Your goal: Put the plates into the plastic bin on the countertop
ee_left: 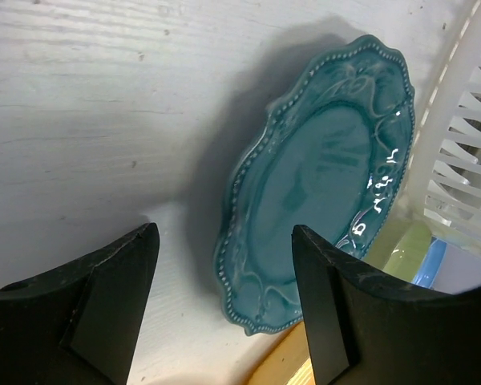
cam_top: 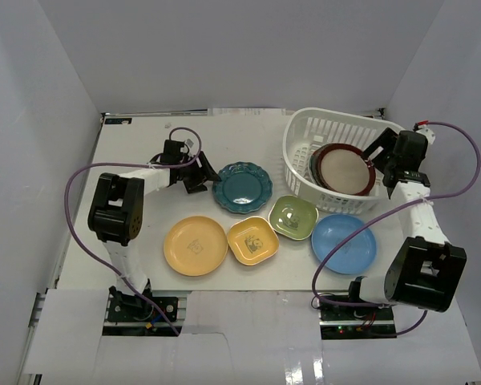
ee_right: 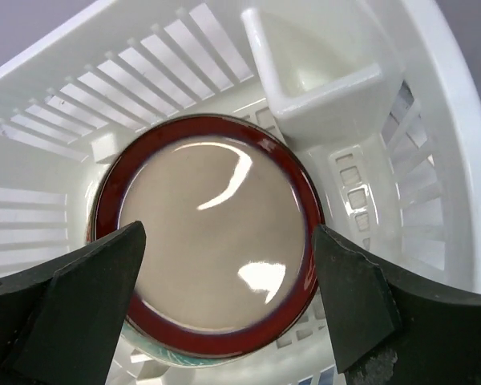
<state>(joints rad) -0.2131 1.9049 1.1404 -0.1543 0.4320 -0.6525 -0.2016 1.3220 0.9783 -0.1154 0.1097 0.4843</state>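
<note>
Right gripper (ee_right: pixel 228 241), fingers wide and empty, above the brown-rimmed cream round plate (ee_right: pixel 208 233) resting in the white slotted plastic bin (ee_right: pixel 56 120) at the white countertop's (cam_top: pixel 248 136) far right corner. Left gripper (ee_left: pixel 224 237), less wide, at the scalloped teal plate (ee_left: pixel 321 176) mid-surface.

Overhead, the brown-rimmed cream plate (cam_top: pixel 346 168) leaning in the white lattice basket (cam_top: pixel 305 128) hides the plates stacked behind it. Only dark rims (cam_top: pixel 315 164) show at its left. Marks on the square yellow plate (cam_top: pixel 252 240) and green plate (cam_top: pixel 293 216) are too small to read. In the left wrist view, a finger (ee_left: pixel 337 313) of the left gripper (ee_left: pixel 224 313) masks the lower right of the scalloped teal plate (ee_left: pixel 321 176). The light blue plate (ee_left: pixel 433 261) is a sliver at lower right, and the basket is cropped at the right edge.
</note>
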